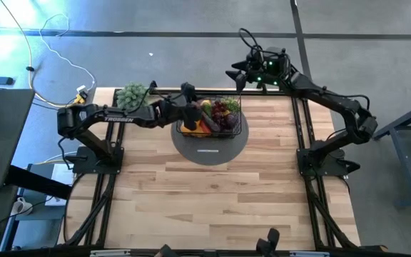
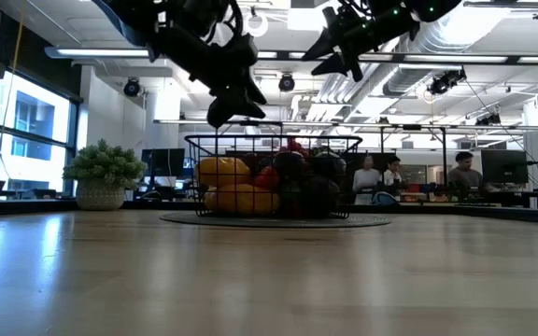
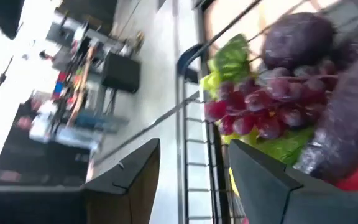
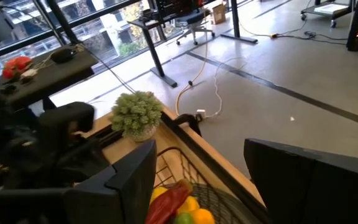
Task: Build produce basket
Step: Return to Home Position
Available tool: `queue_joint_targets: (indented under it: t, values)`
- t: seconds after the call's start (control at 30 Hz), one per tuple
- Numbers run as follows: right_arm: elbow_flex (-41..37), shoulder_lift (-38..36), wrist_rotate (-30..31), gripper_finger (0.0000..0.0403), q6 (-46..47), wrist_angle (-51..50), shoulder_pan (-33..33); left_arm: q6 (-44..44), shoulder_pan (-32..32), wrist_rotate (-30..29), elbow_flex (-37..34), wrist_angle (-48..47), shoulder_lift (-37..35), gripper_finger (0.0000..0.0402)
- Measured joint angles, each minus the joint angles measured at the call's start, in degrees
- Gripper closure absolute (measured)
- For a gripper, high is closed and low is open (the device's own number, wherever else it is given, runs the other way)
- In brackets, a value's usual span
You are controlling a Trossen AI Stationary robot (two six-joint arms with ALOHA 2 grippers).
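Note:
The black wire basket [image 1: 212, 120] stands on the wooden table, filled with produce: yellow and orange fruit [image 2: 227, 185], purple grapes [image 3: 253, 109], a dark purple fruit [image 3: 297, 37], a red pepper [image 4: 169, 199]. My left gripper [image 1: 191, 108] hangs open just above the basket's left rim [image 3: 194, 155]. In the left wrist view one finger stands outside the wire wall and one over the produce, with nothing between them. My right gripper [image 1: 238, 76] is open and empty, higher up past the basket's far right corner.
A flat grey round disc [image 1: 209, 153] lies under the basket. A pale green bushy plant in a pot [image 1: 132, 95] stands at the table's far left. People sit in the room beyond the table [image 2: 372, 177]. Bare wood [image 1: 212, 203] stretches toward the near edge.

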Motion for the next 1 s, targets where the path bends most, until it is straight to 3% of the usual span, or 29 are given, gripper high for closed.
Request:
queue_joint_targets:
  t: [0.2,0.5,0.83,1.0]
  values:
    - [-0.02,0.00,-0.54,0.0178,0.01,0.00,-1.77,-11.97,-3.87,-10.49,0.00,0.45,-1.96,0.0218]
    - [-0.02,0.00,-0.52,0.0178,0.51,0.01,-0.55,-33.29,-5.46,-11.43,0.00,-2.96,-12.07,0.0218]
    - [-0.02,0.02,-0.50,0.0178,6.49,0.00,3.60,-53.10,-5.56,3.50,0.02,-17.85,-25.27,0.0218]
    - [-0.02,0.02,-0.50,0.0178,7.71,-0.04,7.12,-55.97,-7.71,9.36,-4.53,-18.63,-30.55,0.0218]
